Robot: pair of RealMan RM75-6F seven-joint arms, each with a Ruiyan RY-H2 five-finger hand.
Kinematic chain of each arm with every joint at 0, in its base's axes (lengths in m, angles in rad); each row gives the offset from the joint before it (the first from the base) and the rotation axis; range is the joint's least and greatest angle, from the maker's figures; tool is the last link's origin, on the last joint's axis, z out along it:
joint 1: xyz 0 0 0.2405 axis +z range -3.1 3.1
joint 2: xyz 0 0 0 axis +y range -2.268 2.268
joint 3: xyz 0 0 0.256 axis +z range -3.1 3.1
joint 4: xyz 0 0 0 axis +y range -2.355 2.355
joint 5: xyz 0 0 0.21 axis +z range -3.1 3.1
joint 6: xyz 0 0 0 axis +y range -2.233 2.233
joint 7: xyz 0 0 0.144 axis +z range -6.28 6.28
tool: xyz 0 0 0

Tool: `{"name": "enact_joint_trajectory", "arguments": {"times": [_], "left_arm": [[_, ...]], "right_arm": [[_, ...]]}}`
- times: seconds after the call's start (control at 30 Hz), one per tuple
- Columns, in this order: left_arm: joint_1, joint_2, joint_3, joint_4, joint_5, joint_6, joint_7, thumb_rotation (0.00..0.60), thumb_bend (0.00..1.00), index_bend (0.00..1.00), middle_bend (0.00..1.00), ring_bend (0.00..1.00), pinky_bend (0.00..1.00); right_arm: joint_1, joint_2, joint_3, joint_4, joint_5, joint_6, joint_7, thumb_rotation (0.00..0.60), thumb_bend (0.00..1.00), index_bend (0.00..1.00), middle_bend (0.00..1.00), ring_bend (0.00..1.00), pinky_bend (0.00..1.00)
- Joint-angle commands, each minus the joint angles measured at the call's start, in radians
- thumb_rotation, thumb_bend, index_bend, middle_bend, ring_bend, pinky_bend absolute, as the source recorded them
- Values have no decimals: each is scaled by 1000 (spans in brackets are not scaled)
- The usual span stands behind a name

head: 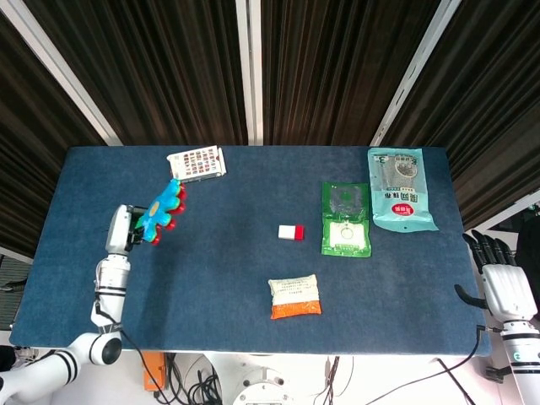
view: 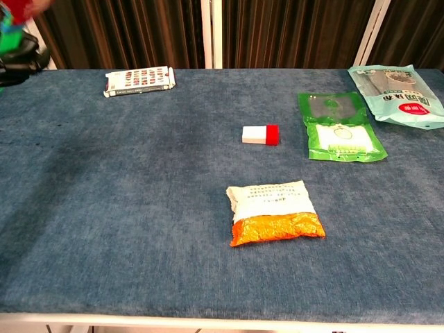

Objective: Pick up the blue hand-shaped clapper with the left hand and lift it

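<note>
My left hand (head: pixel 123 233) grips the green handle of the blue hand-shaped clapper (head: pixel 160 211), which has red layers beneath the blue one. The clapper is raised well above the blue table (head: pixel 228 287) at the left side. In the chest view only the dark fingers of that hand (view: pixel 19 59) and a bit of the clapper (view: pixel 14 15) show at the top left corner. My right hand (head: pixel 504 278) hangs beyond the table's right edge, fingers apart and holding nothing.
A white card of coloured dots (head: pixel 196 164) lies at the back left. A red-and-white block (head: pixel 291 231) sits mid-table, an orange-and-white packet (head: pixel 294 298) nearer the front. A green pouch (head: pixel 345 218) and a teal bag (head: pixel 401 188) lie at the right.
</note>
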Motion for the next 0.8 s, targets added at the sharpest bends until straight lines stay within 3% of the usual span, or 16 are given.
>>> {"name": "enact_joint_trajectory", "arguments": {"times": [0.03,0.13,0.27,0.53,0.8], "left_arm": [[74,124,-167,-219,-130,-107,-504,600,663,1000,1000,1000,1000],[97,177,-187,-239,-111,-127,-599,600,671,1000,1000,1000,1000],[94,201,-150,-206,-35,-87,-495,600,683,1000,1000,1000,1000],[13,118,43,62,226,61,144,600,693,1000,1000,1000,1000],[-68,90,219,262,427,30,519,600,693,1000,1000,1000,1000]], "right_arm": [[1,0,0,0,1,-2,-1,600,170,0,0,0,0],[1,-2,-1,1,4,-5,-1,600,169,0,0,0,0],[2,-6,-2,2,3,-7,-4,600,171,0,0,0,0],[1,-9,-3,-1,2,-4,-11,600,171,0,0,0,0],[0,-12,-4,8,6,-9,-4,600,175,0,0,0,0]]}}
